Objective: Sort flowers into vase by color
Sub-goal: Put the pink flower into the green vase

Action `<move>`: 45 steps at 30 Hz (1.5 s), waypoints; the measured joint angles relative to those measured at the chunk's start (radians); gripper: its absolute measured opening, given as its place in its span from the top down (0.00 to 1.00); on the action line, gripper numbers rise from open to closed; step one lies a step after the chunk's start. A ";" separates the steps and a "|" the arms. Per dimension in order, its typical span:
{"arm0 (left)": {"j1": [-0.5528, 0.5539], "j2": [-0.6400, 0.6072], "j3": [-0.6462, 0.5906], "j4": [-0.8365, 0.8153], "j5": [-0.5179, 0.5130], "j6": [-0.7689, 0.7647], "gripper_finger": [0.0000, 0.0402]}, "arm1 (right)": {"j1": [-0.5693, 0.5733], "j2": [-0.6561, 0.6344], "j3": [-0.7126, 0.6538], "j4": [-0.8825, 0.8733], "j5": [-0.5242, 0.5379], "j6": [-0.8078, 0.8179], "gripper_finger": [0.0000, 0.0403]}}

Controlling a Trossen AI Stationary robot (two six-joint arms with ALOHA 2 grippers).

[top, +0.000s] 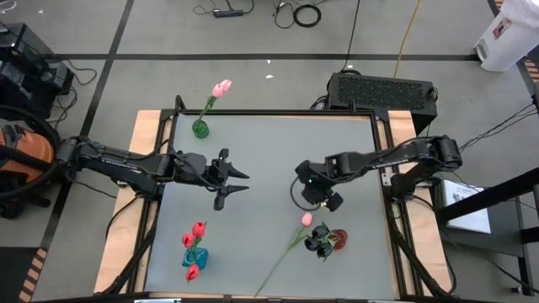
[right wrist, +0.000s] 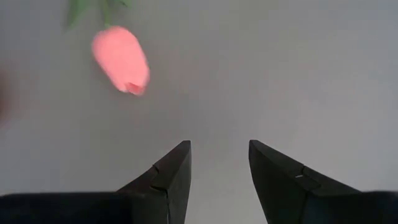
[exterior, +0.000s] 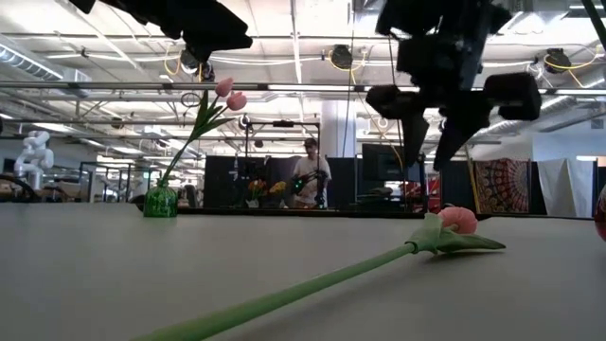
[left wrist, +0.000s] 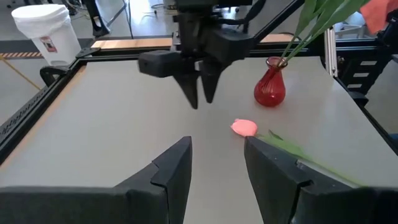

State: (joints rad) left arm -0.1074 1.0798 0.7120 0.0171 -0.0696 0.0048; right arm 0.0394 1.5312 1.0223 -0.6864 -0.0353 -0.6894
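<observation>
Pick-up step: the right gripper (top: 301, 192), fingers released and empty, hovers just beside the pink tulip (top: 306, 220) lying loose on the counter (top: 269, 151), near right. Next move, probably: descend onto its stem. Left gripper (top: 238, 181) waits, likewise released.

I have the dark left arm (top: 118, 160) stretched in from the table's left edge, held high and nearly level, its two-finger left gripper (top: 238, 181) over the middle of the table with the fingers spread apart and empty. My dark right arm (top: 396, 156) reaches in from the right edge, bent at the wrist so its right gripper (top: 296, 192) points down at the tabletop, fingers (right wrist: 168, 174) parted, holding nothing.
</observation>
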 joint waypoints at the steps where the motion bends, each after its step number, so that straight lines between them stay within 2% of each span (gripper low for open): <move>1: 0.000 0.000 0.000 -0.002 0.000 0.000 0.62 | -0.014 0.005 0.001 -0.001 -0.007 -0.008 0.62; 6: 0.000 0.000 0.000 -0.007 0.000 0.000 0.62 | -0.084 0.004 0.001 -0.009 -0.075 -0.063 0.62; 13: 0.000 0.000 0.000 -0.007 0.000 0.001 0.62 | -0.138 0.005 0.001 -0.003 -0.229 -0.094 0.62; 23: 0.000 0.000 0.000 -0.002 0.000 0.001 0.62 | -0.056 0.025 0.001 0.037 -0.229 -0.055 0.62; 28: 0.000 -0.001 0.000 -0.001 0.000 0.001 0.62 | 0.011 0.094 0.001 0.086 -0.225 -0.049 0.62; 35: 0.000 -0.001 0.000 -0.002 0.000 0.000 0.62 | 0.021 0.166 0.001 0.144 -0.222 -0.030 0.62; 45: -0.001 -0.001 0.000 -0.007 0.000 -0.024 0.62 | 0.061 0.169 0.001 0.052 -0.263 -0.007 0.62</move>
State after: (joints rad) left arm -0.1081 1.0786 0.7124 0.0097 -0.0692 -0.0189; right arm 0.1006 1.6997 1.0229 -0.6341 -0.2980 -0.6964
